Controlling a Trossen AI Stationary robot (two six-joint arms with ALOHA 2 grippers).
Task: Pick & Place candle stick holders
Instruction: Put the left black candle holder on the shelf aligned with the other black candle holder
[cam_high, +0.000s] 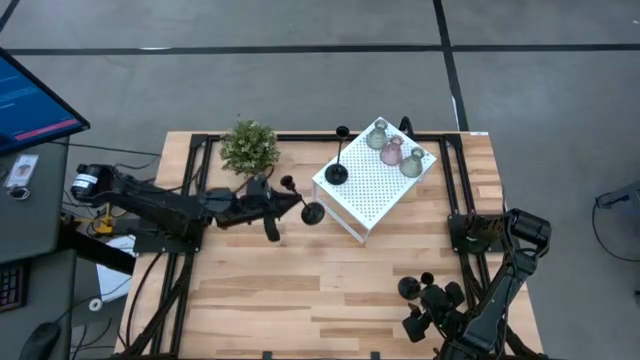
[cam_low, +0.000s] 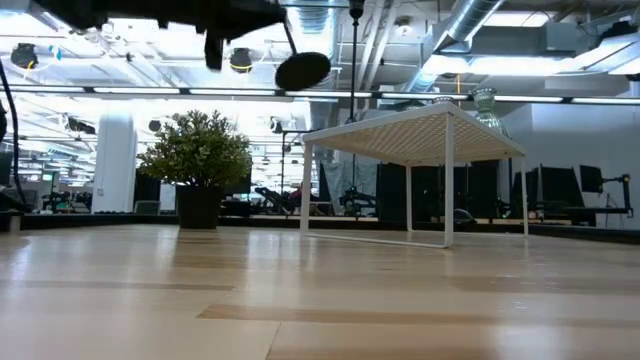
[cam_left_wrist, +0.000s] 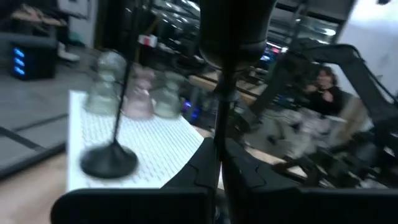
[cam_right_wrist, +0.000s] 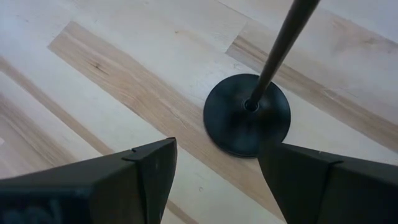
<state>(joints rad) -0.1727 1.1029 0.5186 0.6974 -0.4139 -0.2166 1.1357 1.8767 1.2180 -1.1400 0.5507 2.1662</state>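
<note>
My left gripper (cam_high: 290, 203) is shut on a black candle stick holder (cam_high: 312, 213), held in the air left of the white perforated box (cam_high: 370, 200); its round base also shows in the low view (cam_low: 303, 68). A second black holder (cam_high: 337, 174) and three glass holders, two greenish-grey (cam_high: 378, 135) (cam_high: 411, 162) and one pink (cam_high: 392, 152), stand on the box top. My right gripper (cam_right_wrist: 216, 168) is open at the table's near right, its fingers stopping short of a third black holder (cam_right_wrist: 247, 121), which stands on its round base on the table, untouched. My left gripper pinches the black holder's thin stem (cam_left_wrist: 219, 118) between its two fingers, partway along it. The fingers come level from the table's left and lie across the stem. The holder is lifted clear and tilted, its round base (cam_low: 303, 68) lower and toward the box.
A green potted plant (cam_high: 249, 147) stands at the table's far left, just behind my left arm. The box stands on thin white legs (cam_low: 448, 190). Bare wooden table (cam_high: 300, 290) lies between the two arms.
</note>
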